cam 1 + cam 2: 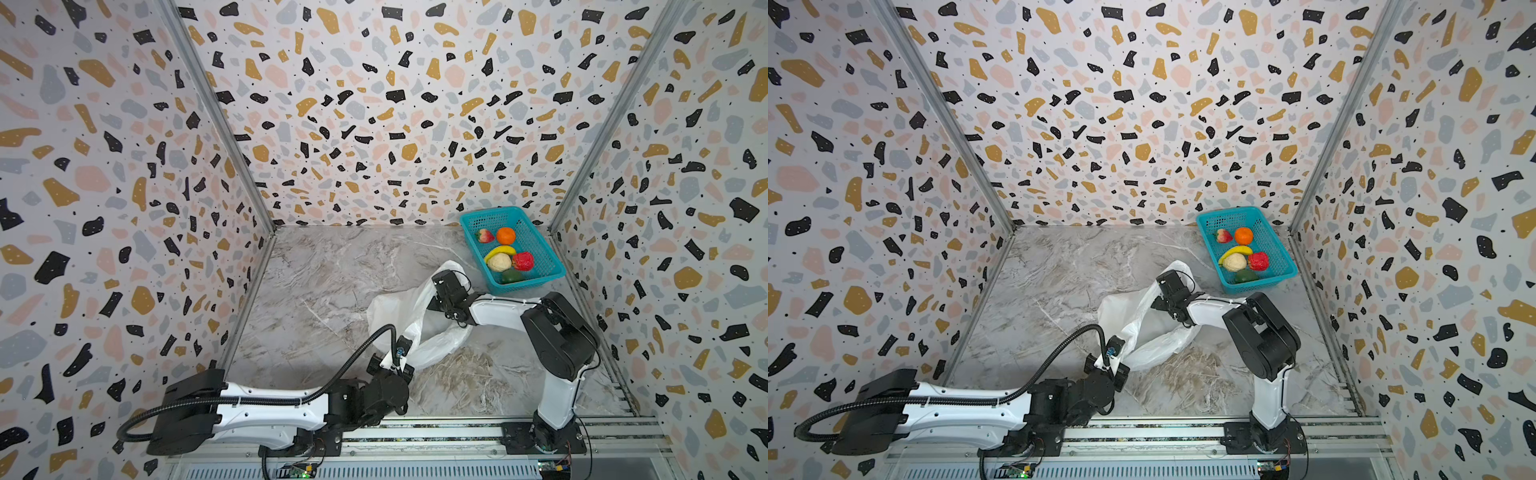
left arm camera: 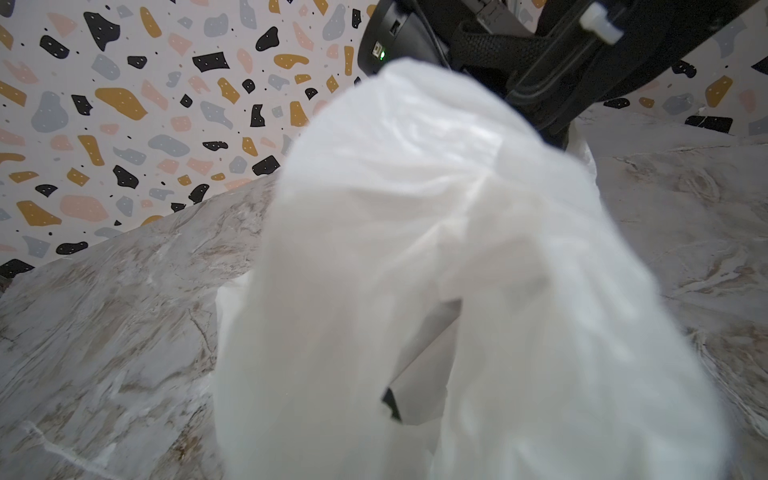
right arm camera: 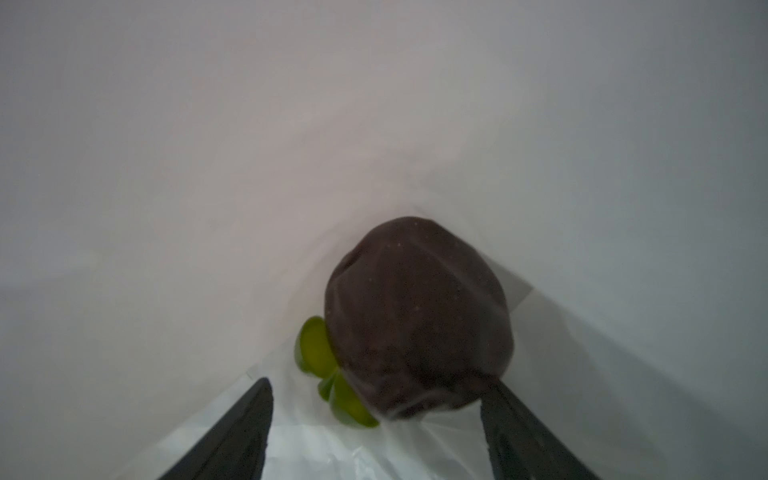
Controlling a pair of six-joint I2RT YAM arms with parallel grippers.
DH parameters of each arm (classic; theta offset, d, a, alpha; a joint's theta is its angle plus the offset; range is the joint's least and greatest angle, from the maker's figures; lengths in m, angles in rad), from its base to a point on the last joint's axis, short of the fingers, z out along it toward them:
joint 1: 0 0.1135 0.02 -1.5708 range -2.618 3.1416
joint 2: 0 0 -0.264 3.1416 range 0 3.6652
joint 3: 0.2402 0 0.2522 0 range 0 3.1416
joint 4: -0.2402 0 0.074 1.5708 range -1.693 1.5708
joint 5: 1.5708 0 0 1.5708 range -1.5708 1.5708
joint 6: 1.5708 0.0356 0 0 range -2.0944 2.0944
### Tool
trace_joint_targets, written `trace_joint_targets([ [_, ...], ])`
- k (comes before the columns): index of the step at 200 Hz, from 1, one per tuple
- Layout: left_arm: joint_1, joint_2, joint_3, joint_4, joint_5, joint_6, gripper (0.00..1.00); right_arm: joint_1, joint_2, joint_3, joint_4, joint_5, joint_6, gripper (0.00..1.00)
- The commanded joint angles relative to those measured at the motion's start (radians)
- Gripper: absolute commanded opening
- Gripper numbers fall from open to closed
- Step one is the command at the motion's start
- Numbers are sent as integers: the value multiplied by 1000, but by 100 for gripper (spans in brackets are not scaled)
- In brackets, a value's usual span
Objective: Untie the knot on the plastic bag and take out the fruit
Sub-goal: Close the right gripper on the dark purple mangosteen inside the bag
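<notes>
Right pincer (image 3: 380, 384): inside the plastic bag (image 3: 208, 166), hidden by the film in both top views. In the right wrist view its jaws stand wide, one to each side of the near end of the dark purple-brown fruit (image 3: 415, 316), not clamped on it.
Left pincer (image 1: 398, 351): lower centre of both top views, closed on a bunched edge of the plastic bag and holding it raised. Film covers nearly all of its fingers in the left wrist view.
Plastic bag: just below centre in both top views, lying on the desk (image 1: 324, 291). Its mouth is spread between the two arms, and the right arm's wrist enters it from the right.
Dark purple-brown fruit: lower centre of the right wrist view, lying in a fold deep in the bag, with green leaves (image 3: 316, 353) at its near end.
Teal basket (image 1: 532, 281): right of centre in both top views, against the back wall, just beyond the bag's upper edge.
Basket contents: pinkish fruit (image 1: 484, 235), orange (image 1: 505, 235), banana (image 1: 500, 250), beige bumpy fruit (image 1: 499, 262), red fruit (image 1: 523, 260), green fruit (image 1: 512, 276).
</notes>
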Motion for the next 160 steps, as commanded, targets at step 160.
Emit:
trace_joint_targets([
  [160, 5, 4, 19, 38, -16, 22, 0, 21, -68, -40, 67, -28, -73, 38],
])
